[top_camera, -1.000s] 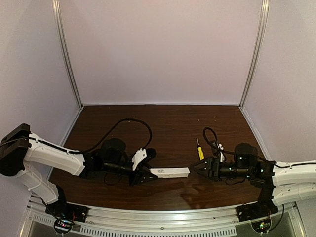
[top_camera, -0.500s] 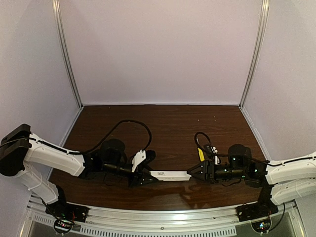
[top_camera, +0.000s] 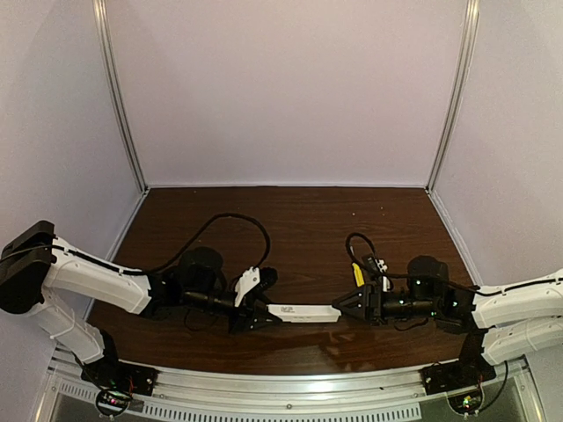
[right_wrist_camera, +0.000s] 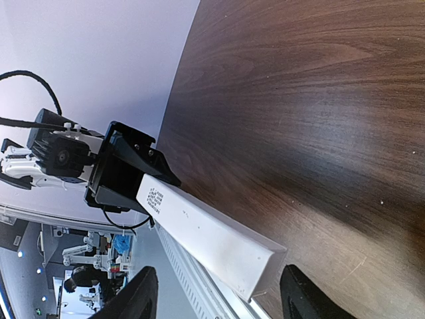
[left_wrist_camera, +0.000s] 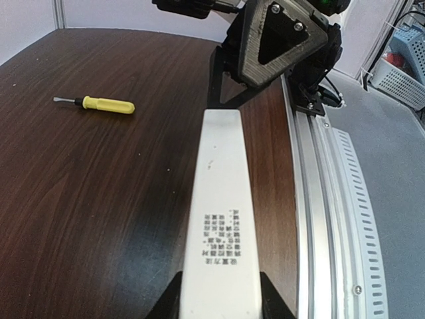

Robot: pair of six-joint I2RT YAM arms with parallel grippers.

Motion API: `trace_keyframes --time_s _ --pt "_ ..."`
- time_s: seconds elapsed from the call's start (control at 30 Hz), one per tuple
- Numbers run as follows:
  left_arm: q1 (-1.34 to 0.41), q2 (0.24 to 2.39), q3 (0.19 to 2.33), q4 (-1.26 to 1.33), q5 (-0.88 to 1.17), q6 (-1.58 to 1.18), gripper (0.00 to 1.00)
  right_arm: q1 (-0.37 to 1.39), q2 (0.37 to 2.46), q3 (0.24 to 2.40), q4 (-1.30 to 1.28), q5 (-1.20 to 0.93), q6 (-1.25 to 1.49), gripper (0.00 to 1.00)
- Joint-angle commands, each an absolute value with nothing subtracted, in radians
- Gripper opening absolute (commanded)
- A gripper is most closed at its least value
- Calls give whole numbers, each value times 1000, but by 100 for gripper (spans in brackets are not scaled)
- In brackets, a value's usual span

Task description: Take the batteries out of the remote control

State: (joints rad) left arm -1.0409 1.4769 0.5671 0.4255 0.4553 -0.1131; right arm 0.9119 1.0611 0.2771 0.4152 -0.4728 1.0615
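While both arms meet at the front of the table (top_camera: 308,229), no battery is out yet.

The remote control (top_camera: 302,312) is held level between the arms, seemingly just above the wood. The left gripper (top_camera: 262,317) is partly closed and clamps the labelled end. The right gripper (top_camera: 338,309) stands open, its fingers (right_wrist_camera: 141,292) on both sides of the other end, one with a clear gap, so I judge it has no hold. The white face looks smooth; no recess and no batteries are visible, so the cover seems in place. Opening it and taking out both batteries remain to do. The yellow screwdriver (top_camera: 357,273) lies beside the right arm.
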Motion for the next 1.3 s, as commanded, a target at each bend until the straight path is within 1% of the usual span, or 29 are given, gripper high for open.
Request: trace_keyframes --time_s 0.0,0.1,0.57,1.03,1.27 --pt "-1045 1467 570 500 480 -98 0 910 1076 269 453 -492 1064 63" --pt "-1044 1470 572 500 480 -98 0 915 1083 266 462 -492 1065 60" --pt "-1045 1470 572 495 476 -98 0 938 1147 289 494 -500 1060 53" --pt "-1044 1489 584 481 463 -95 0 946 1140 297 464 -482 1049 46" --pt "-1044 1496 589 476 455 -94 0 948 1127 310 427 -471 1039 41"
